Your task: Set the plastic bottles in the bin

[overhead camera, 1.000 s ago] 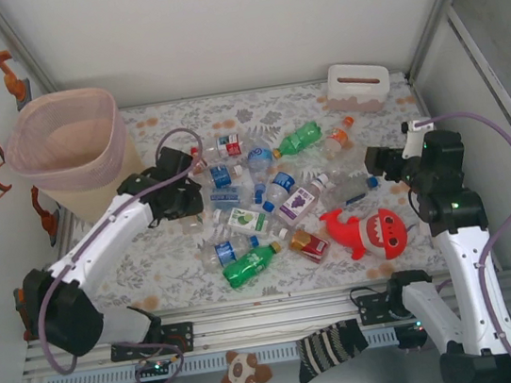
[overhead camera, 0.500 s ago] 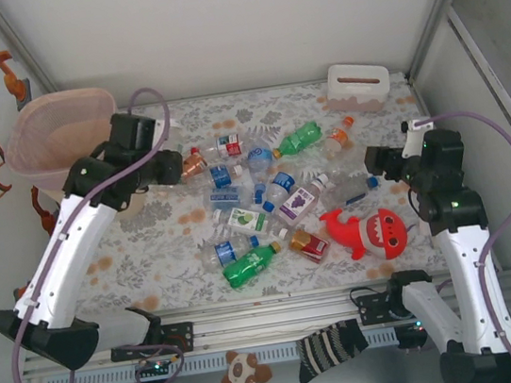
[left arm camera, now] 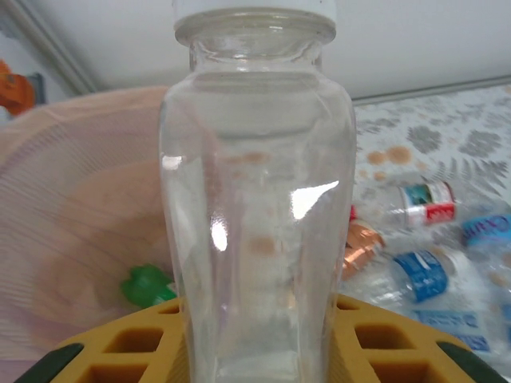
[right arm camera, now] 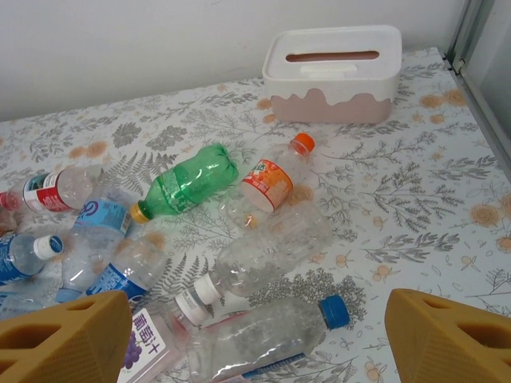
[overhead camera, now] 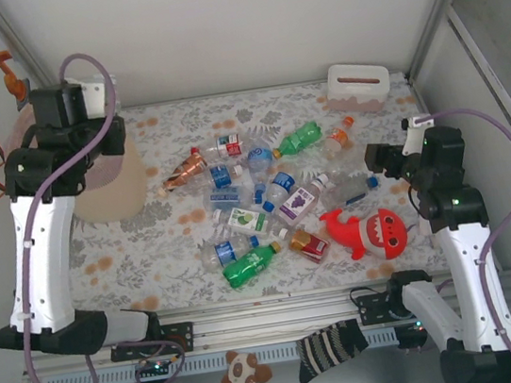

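Observation:
My left gripper (left arm camera: 259,343) is shut on a clear, label-less bottle (left arm camera: 255,199) with a white cap, held upright between the yellow fingers. Behind it lies the pink bin (left arm camera: 72,223), with something green (left arm camera: 148,283) inside. From above, my left arm (overhead camera: 52,163) covers most of the bin (overhead camera: 112,188) at the far left. Several bottles (overhead camera: 256,191) lie in a heap mid-table, among them an amber one (overhead camera: 184,170) and two green ones (overhead camera: 300,137) (overhead camera: 250,265). My right gripper (right arm camera: 255,343) hangs open over a clear blue-capped bottle (right arm camera: 271,339).
A red shark plush (overhead camera: 372,230) lies at the right edge of the heap, near my right gripper (overhead camera: 380,160). The white slotted box (overhead camera: 357,87) stands at the far right corner. Bare patterned cloth lies between the bin and the bottles.
My left arm has lifted away from the heap and swung back left over the bin with the clear bottle. The right arm has stayed put.

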